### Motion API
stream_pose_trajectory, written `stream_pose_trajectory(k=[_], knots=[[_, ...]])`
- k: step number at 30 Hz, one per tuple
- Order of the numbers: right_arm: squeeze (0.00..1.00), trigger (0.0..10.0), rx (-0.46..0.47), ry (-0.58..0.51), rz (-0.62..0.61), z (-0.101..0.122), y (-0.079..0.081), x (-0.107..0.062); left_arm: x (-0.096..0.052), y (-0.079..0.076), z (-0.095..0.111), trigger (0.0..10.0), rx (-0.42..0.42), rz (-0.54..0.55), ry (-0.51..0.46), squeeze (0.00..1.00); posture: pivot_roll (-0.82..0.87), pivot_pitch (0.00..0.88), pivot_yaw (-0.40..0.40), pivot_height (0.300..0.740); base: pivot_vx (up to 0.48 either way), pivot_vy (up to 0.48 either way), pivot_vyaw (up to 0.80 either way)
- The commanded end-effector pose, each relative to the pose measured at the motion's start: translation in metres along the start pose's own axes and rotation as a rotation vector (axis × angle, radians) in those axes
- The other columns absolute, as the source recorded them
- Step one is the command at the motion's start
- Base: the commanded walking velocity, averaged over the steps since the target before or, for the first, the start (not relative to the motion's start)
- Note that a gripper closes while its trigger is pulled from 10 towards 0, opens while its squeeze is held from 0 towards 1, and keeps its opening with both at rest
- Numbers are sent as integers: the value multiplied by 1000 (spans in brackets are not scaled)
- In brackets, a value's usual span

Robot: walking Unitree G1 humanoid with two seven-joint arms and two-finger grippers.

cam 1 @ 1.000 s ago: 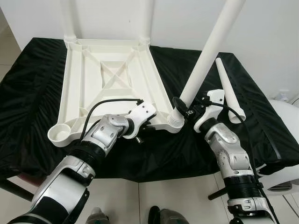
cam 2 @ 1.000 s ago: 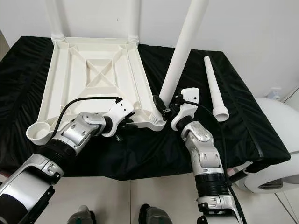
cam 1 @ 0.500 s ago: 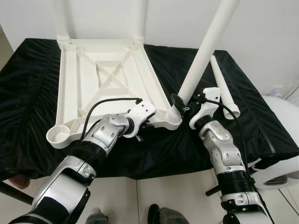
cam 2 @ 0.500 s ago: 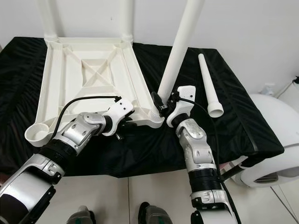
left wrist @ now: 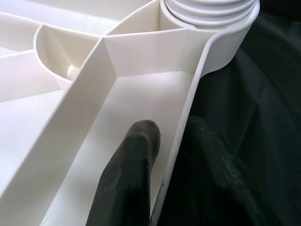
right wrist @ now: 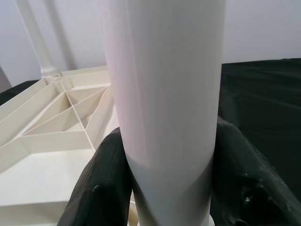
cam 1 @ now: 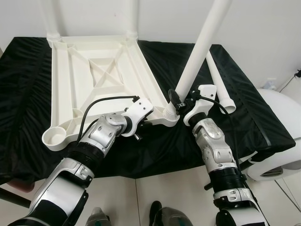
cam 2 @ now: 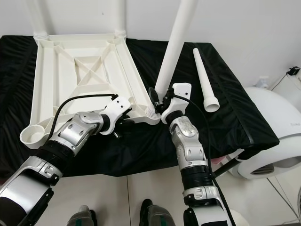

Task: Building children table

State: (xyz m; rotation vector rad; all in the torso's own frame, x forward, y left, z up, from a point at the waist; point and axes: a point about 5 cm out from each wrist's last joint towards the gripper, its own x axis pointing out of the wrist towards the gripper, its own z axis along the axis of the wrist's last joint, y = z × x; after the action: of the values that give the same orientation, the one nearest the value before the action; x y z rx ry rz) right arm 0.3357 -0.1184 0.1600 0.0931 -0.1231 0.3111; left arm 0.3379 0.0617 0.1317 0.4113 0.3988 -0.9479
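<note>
White plastic tabletop (cam 1: 94,80) upside down on black cloth (cam 1: 263,127). Right gripper (cam 1: 181,101) clamped around tilted leg (cam 1: 200,52) at near corner socket. Left gripper (left wrist: 176,155) pinching tabletop's edge wall. Spare leg (cam 2: 203,77) lying alongside.

I see the tabletop (cam 1: 99,80) lying inverted on the table (cam 1: 263,122). My left gripper (left wrist: 162,165) has its jaws astride the near rim; my right gripper (cam 1: 181,101) clamps the tilted leg (cam 1: 200,52) at the corner socket. A spare leg (cam 1: 218,87) lies right of it.
</note>
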Motion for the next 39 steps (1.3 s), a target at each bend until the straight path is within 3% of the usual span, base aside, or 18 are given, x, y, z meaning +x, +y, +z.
stream_pose_trajectory(k=[1, 39], knots=[[0, 10000, 28, 156, -103, -32, -12, -7, 0, -9, 20, 10000, 53, -49, -70, 0, 35, 67, -72, 740, 0, 0, 0], [0, 10000, -4, 114, -205, -37, 1, 7, -5, -12, 27, 10000, 31, -23, -103, 0, 38, 80, -95, 740, 0, 0, 0]])
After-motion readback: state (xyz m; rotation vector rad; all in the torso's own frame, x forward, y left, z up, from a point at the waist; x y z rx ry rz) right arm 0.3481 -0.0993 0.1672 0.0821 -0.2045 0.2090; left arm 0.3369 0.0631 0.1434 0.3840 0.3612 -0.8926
